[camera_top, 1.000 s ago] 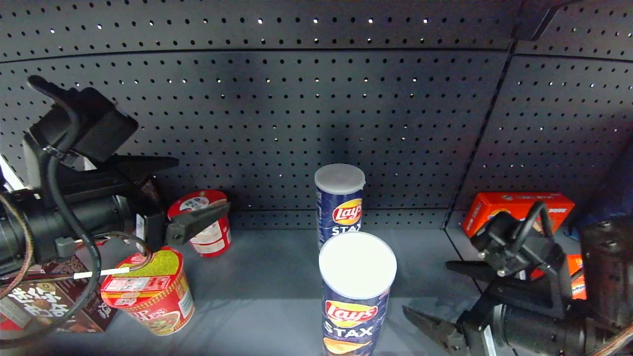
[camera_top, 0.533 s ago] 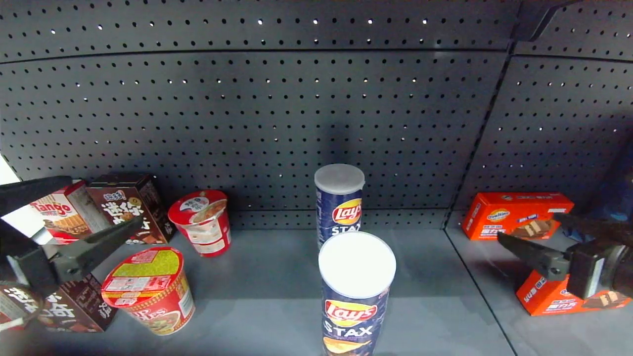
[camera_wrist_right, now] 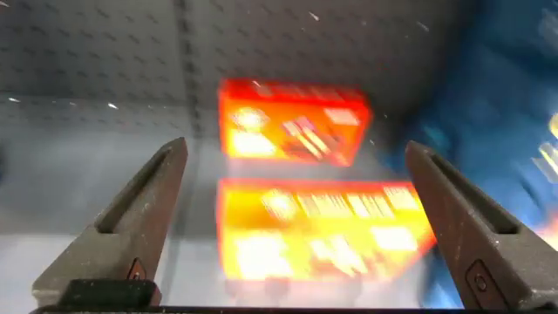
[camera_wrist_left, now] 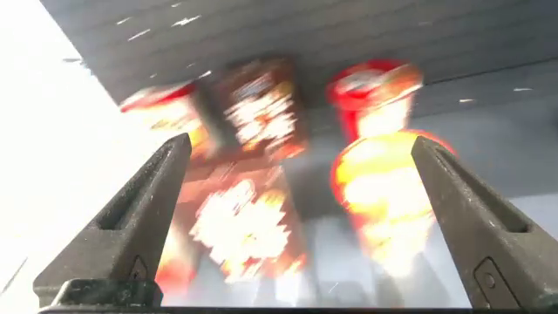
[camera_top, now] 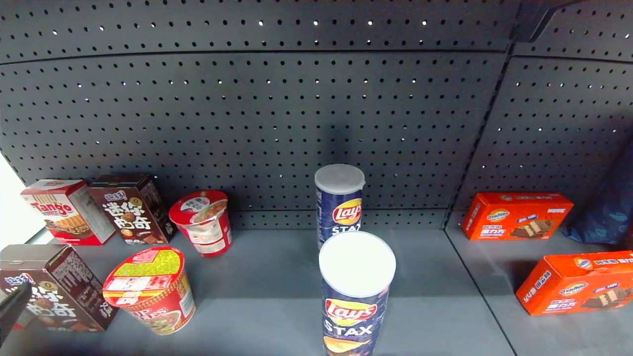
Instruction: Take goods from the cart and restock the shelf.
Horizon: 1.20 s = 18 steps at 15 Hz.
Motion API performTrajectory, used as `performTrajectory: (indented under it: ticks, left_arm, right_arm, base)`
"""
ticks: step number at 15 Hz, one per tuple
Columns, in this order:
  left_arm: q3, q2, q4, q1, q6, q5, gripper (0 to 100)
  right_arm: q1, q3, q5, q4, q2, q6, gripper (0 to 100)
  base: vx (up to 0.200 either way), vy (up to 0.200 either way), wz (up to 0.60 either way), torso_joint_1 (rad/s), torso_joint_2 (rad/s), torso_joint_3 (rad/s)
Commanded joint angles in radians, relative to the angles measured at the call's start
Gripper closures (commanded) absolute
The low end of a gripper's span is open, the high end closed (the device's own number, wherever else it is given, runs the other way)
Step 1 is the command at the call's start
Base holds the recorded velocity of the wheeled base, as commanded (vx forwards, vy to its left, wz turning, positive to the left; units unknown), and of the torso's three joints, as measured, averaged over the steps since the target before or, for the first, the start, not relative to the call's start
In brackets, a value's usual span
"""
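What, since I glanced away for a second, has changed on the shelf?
The left gripper drew back leftward off the shelf, the right gripper rightward; both are open and empty. The chip cans, noodle cups and boxes stayed put.

A tall dark-blue, white-lidded crisp can (camera_top: 356,296) is stood upright mid-way along the dark grey metal shelf (camera_top: 257,277), a second like can (camera_top: 339,202) behind it. At the left are set two red noodle cups (camera_top: 148,289) (camera_top: 202,222), two brown cartons (camera_top: 131,210) (camera_top: 47,287) and a red-and-white wafer box (camera_top: 62,212); at the right, two flat orange boxes (camera_top: 517,216) (camera_top: 576,290) are laid.
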Motion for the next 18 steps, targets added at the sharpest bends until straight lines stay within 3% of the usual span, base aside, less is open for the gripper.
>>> performTrajectory:
  ticks: [1,2,6,8,10,11,12,13,15,17,18]
  left_arm:
    - [0.094,-0.195,0.031,0.005,0.000,0.050,0]
    - [0.090,-0.267,0.135,0.016,0.001,0.044,0]
    - [0.142,-0.385,0.267,-0.068,-0.013,0.021,0]
    - [0.180,-0.426,0.266,-0.111,-0.043,0.020,0]
    - [0.215,-0.440,0.255,-0.114,-0.088,-0.010,0]
    - [0.269,-0.440,0.250,-0.114,-0.100,-0.050,0]
    - [0.318,-0.440,0.208,-0.114,-0.108,-0.059,0]
    - [0.329,-0.440,0.163,-0.116,-0.120,-0.063,0]
    - [0.326,-0.440,0.181,-0.116,-0.149,-0.132,0]
    - [0.326,-0.440,0.181,-0.116,-0.155,-0.162,0]
    - [0.327,-0.440,0.180,-0.114,-0.138,-0.160,0]
  right_arm:
    - [-0.068,0.124,-0.014,0.000,-0.191,0.006,0]
    - [-0.077,0.171,-0.059,0.002,-0.257,0.008,0]
    - [-0.183,0.335,-0.088,0.072,-0.502,0.009,0]
    - [-0.178,0.375,-0.086,0.131,-0.608,0.011,0]
    - [-0.172,0.377,-0.076,0.197,-0.648,0.060,0]
    - [-0.142,0.380,0.018,0.237,-0.673,0.072,0]
    - [-0.128,0.368,0.049,0.306,-0.717,0.070,0]
    - [-0.128,0.360,0.055,0.318,-0.717,0.069,0]
    - [-0.128,0.360,0.130,0.318,-0.717,0.066,0]
    - [-0.128,0.360,0.141,0.315,-0.717,0.061,0]
    - [-0.128,0.360,0.138,0.315,-0.717,0.044,0]
  base:
    - [0.000,0.000,0.00,0.000,0.00,0.000]
    - [0.000,0.000,0.00,0.000,0.00,0.000]
    - [0.000,0.000,0.00,0.000,0.00,0.000]
    - [0.000,0.000,0.00,0.000,0.00,0.000]
    - [0.000,0.000,0.00,0.000,0.00,0.000]
    - [0.000,0.000,0.00,0.000,0.00,0.000]
    - [0.000,0.000,0.00,0.000,0.00,0.000]
    - [0.000,0.000,0.00,0.000,0.00,0.000]
    - [0.000,0.000,0.00,0.000,0.00,0.000]
    - [0.000,0.000,0.00,0.000,0.00,0.000]
    - [0.000,0.000,0.00,0.000,0.00,0.000]
